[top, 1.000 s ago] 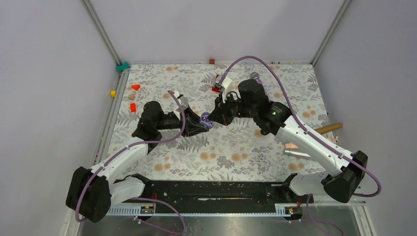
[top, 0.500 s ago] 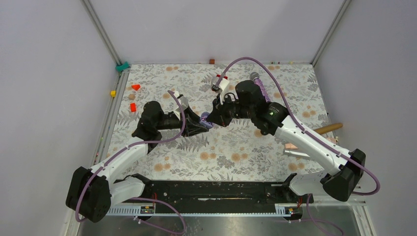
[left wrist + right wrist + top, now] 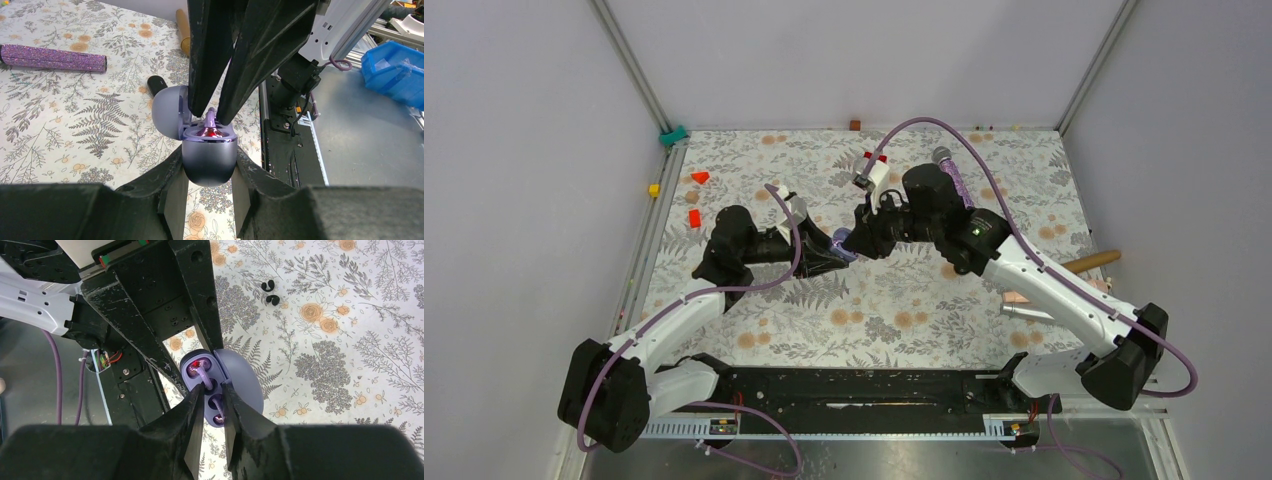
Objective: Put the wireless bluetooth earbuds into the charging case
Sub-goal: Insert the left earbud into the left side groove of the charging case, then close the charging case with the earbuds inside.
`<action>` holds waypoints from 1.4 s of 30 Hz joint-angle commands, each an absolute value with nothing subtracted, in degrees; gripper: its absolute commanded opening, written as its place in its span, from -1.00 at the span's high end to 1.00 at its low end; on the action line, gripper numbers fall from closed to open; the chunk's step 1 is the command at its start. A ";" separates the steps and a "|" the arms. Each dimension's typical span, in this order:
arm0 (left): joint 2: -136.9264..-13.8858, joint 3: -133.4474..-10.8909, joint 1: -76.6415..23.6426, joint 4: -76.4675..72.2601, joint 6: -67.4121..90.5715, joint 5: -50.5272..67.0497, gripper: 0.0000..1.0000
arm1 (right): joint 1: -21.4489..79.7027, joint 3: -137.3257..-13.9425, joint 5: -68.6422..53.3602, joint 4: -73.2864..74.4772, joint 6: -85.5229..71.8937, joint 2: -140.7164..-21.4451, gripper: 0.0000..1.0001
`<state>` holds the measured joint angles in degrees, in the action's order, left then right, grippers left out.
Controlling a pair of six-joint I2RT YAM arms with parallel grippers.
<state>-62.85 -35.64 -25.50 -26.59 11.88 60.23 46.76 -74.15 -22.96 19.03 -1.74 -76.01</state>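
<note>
The lavender-grey charging case (image 3: 208, 160) is clamped in my left gripper (image 3: 208, 152), held above the floral cloth with its lid (image 3: 167, 112) swung open. In the top view the case (image 3: 844, 243) sits between both grippers. My right gripper (image 3: 214, 386) is right over the open case (image 3: 200, 365), its jaws nearly together on a lavender earbud stem (image 3: 211, 117) standing in a well. A second lavender stem (image 3: 218, 410) lies in the other well. Two tiny black curled buds (image 3: 270, 292) lie on the cloth beyond.
A purple glitter microphone (image 3: 50, 57) lies far on the cloth, and a black oval object (image 3: 156, 82) lies near the case. A wooden roller (image 3: 1092, 261) and a metal piece (image 3: 1024, 312) are at the right edge. Red blocks (image 3: 696, 217) lie at the left.
A second ago my right wrist turned and shifted slightly left over the case. Since half a second ago my left arm has held still and my right gripper has opened a little.
</note>
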 commanded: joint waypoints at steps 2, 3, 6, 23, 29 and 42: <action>-62.50 -37.97 -25.75 -29.33 11.51 62.05 1.00 | 47.22 -75.41 -21.21 19.28 -0.35 -72.61 0.44; -62.49 -38.02 -25.75 -29.34 11.44 61.95 1.00 | 47.16 -75.41 -21.18 19.26 -0.32 -72.34 0.44; -62.51 -38.10 -25.70 -29.35 11.42 62.12 1.00 | 46.49 -75.41 -21.38 19.20 -0.60 -71.80 0.45; -62.75 -38.41 -26.51 -29.28 11.85 68.89 1.00 | 45.80 -73.21 -15.88 15.73 -3.10 -72.73 0.58; -62.84 -38.59 -26.72 -28.90 11.60 69.82 1.00 | 45.80 -73.30 -16.33 16.15 -1.99 -73.90 0.57; -62.45 -39.03 -26.80 -25.91 9.24 67.60 1.00 | 45.81 -75.32 -23.52 20.75 2.58 -75.51 0.58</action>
<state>-63.13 -36.29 -26.68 -24.40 10.90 67.55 45.82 -73.32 -19.57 19.29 0.23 -75.99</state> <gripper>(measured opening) 0.324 0.212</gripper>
